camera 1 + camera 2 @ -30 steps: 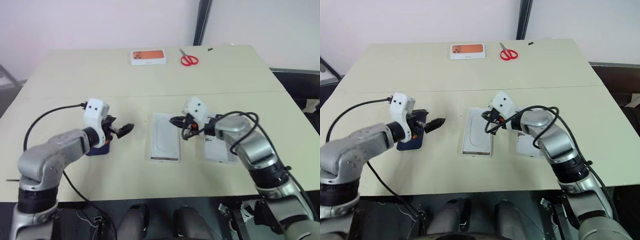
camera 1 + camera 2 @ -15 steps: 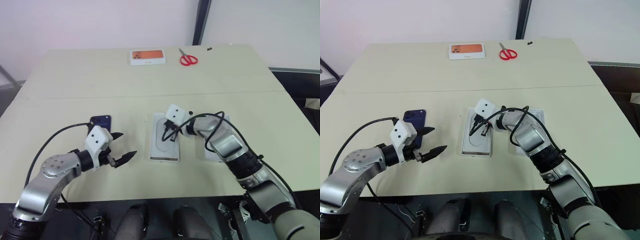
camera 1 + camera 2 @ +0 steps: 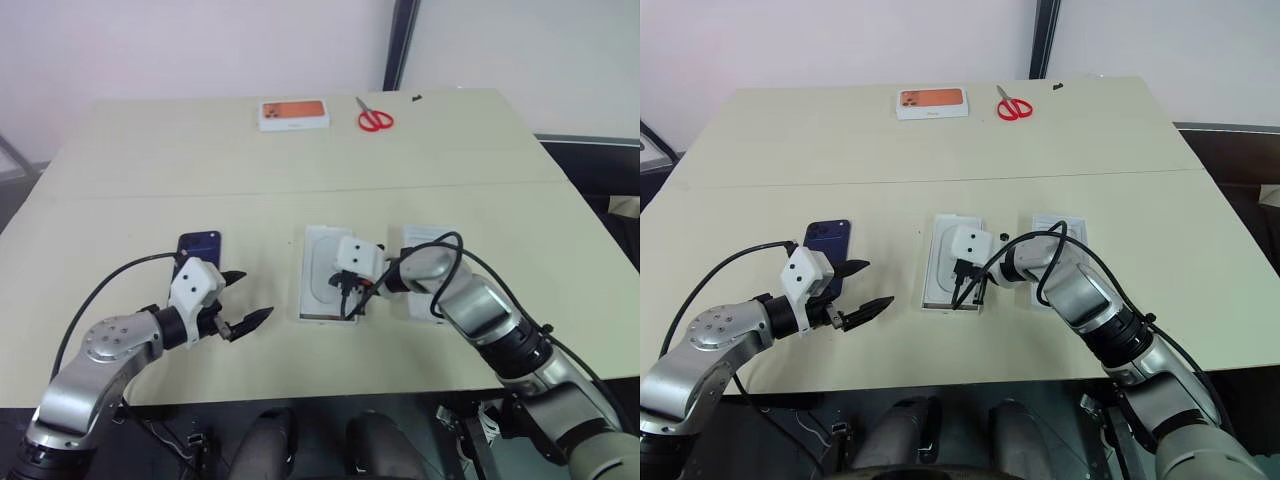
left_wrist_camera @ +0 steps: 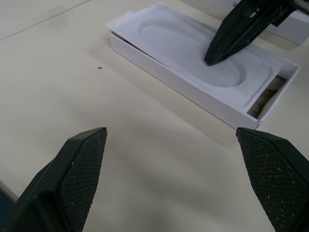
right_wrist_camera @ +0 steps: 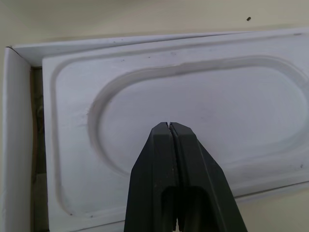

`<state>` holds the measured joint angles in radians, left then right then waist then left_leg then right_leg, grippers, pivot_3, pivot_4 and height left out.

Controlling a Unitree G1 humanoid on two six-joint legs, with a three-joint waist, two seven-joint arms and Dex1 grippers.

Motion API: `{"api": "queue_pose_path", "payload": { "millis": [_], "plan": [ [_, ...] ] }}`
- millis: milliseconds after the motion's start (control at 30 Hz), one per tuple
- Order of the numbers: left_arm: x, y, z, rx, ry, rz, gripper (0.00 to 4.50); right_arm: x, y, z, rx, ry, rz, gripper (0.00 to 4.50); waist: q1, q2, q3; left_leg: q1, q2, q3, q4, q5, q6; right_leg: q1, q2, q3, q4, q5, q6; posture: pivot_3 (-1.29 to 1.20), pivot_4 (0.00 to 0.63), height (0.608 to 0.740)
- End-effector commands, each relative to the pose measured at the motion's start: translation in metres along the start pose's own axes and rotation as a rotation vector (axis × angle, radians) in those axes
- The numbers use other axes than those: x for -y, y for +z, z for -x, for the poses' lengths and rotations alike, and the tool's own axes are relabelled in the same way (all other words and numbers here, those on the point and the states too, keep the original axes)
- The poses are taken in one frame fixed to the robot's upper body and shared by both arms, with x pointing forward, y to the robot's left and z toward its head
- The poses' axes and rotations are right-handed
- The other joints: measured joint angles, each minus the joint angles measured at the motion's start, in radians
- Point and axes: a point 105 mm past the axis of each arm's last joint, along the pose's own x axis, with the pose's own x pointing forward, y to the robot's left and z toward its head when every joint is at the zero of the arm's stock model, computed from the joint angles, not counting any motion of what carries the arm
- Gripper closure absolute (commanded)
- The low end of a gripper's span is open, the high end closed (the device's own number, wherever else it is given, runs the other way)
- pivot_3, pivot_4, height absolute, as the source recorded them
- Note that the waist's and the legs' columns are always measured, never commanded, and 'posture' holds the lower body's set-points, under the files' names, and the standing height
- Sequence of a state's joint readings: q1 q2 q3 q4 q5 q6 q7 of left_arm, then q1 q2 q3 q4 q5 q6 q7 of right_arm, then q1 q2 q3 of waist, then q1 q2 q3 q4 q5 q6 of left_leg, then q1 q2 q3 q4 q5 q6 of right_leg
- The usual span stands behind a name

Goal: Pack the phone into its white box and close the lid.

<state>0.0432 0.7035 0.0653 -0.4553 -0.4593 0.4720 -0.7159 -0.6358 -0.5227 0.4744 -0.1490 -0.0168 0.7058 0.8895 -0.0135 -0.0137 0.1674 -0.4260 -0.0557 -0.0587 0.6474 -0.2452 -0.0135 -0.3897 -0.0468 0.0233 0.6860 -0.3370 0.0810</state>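
1. Left eye view puts the left pincer (image 3: 247, 297) nearest, over bare table (image 3: 130, 190) close to the front edge, its two black fingers (image 4: 79, 166) spread wide with nothing between them.
2. Just past that pincer lies the phone (image 3: 199, 247), dark navy and flat on the table, apart from the fingers and well to the left of the white box.
3. At the middle of the table sits the white box (image 3: 327, 315), long side running away from the robot. A thin white insert (image 5: 193, 101) with a rounded oval recess lies in it, shifted a little so that a strip of grey-brown floor shows at one end.
4. The right pincer (image 3: 350, 309) reaches in from the right and points down over the near part of the insert. Its fingers (image 5: 176, 164) are pressed together and hold nothing; the right wrist view shows the tips over the oval recess, though whether they touch it I cannot tell.
5. Just right of the box, partly behind the right arm, lies the lid (image 3: 428, 236), flat on the table.
6. At the far edge rest a smaller white box with an orange picture (image 3: 295, 114) and, to its right, red-handled scissors (image 3: 375, 119), near each other but apart.
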Motion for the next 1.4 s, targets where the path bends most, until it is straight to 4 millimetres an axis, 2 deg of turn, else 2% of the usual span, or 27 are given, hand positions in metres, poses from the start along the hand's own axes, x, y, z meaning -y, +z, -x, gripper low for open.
{"api": "queue_pose_path", "payload": {
  "millis": [33, 200, 367, 500, 633, 767, 967, 1167, 1267, 1400],
  "plan": [
    [-0.001, 0.013, 0.004, 0.042, 0.010, -0.036, 0.00, 0.037, 0.028, 0.010, 0.091, -0.167, -0.008, 4.45, -0.003, 0.000, 0.000, 0.000, 0.000, 0.000, 0.000, 0.000, 0.000, 0.000, 0.000, 0.000, 0.000, 0.000, 0.000, 0.00, 0.150, 0.740],
    [0.000, 0.017, 0.003, 0.057, 0.002, -0.032, 0.00, 0.071, 0.033, 0.007, 0.091, -0.307, 0.011, 4.45, 0.000, 0.000, 0.000, 0.000, 0.000, 0.000, 0.000, 0.000, 0.000, 0.000, 0.000, 0.000, 0.000, 0.000, 0.000, 0.00, 0.150, 0.740],
    [0.001, 0.020, 0.001, 0.073, -0.001, -0.026, 0.00, 0.082, 0.028, -0.008, 0.078, -0.345, 0.022, 4.45, -0.002, 0.000, 0.000, 0.000, 0.000, 0.000, 0.000, 0.000, -0.001, 0.000, 0.000, 0.000, 0.000, 0.000, 0.000, 0.00, 0.150, 0.740],
    [0.004, 0.021, 0.000, 0.081, -0.002, -0.024, 0.00, 0.075, 0.022, -0.020, 0.069, -0.300, 0.021, 4.45, -0.004, 0.000, 0.000, 0.000, 0.000, 0.000, 0.000, 0.001, -0.001, 0.000, 0.000, 0.000, 0.001, 0.000, 0.000, 0.00, 0.150, 0.740],
    [0.007, 0.021, -0.001, 0.088, -0.002, -0.018, 0.00, 0.060, 0.015, -0.024, 0.056, -0.220, 0.030, 4.45, -0.004, 0.000, 0.000, 0.000, 0.000, 0.000, 0.000, 0.001, -0.001, 0.000, 0.000, 0.000, 0.001, 0.000, 0.000, 0.00, 0.150, 0.740],
    [0.009, 0.021, -0.001, 0.091, -0.002, -0.014, 0.00, 0.048, 0.011, -0.019, 0.047, -0.166, 0.049, 4.45, -0.001, 0.000, 0.000, 0.000, 0.000, 0.000, 0.000, 0.000, -0.001, 0.000, 0.000, 0.000, 0.001, 0.000, 0.000, 0.00, 0.150, 0.740],
    [0.009, 0.021, -0.002, 0.094, -0.001, -0.010, 0.00, 0.046, 0.008, -0.011, 0.034, -0.171, 0.066, 4.45, -0.002, 0.000, 0.000, 0.000, 0.000, 0.000, 0.000, 0.000, -0.001, 0.000, 0.000, 0.000, 0.001, 0.000, 0.000, 0.00, 0.150, 0.740],
    [0.008, 0.021, -0.001, 0.092, 0.001, -0.010, 0.00, 0.050, 0.023, 0.005, 0.100, -0.207, 0.081, 4.45, -0.001, 0.000, 0.000, 0.000, 0.000, 0.000, 0.000, 0.000, -0.001, 0.000, 0.000, 0.000, 0.001, 0.000, 0.000, 0.00, 0.150, 0.740],
    [0.007, 0.021, 0.000, 0.088, 0.004, -0.008, 0.00, 0.039, 0.033, 0.013, 0.149, -0.162, 0.090, 4.45, 0.001, 0.000, 0.000, 0.000, 0.000, 0.000, 0.000, 0.000, 0.000, 0.000, 0.000, 0.000, 0.001, 0.000, 0.000, 0.00, 0.150, 0.740],
    [0.007, 0.020, 0.002, 0.084, 0.007, -0.006, 0.00, 0.023, 0.034, 0.014, 0.155, -0.105, 0.098, 4.45, 0.000, 0.000, 0.000, 0.000, 0.000, 0.000, 0.000, 0.000, 0.000, 0.000, 0.000, 0.000, 0.000, 0.000, 0.000, 0.00, 0.150, 0.740]
  ]
}}
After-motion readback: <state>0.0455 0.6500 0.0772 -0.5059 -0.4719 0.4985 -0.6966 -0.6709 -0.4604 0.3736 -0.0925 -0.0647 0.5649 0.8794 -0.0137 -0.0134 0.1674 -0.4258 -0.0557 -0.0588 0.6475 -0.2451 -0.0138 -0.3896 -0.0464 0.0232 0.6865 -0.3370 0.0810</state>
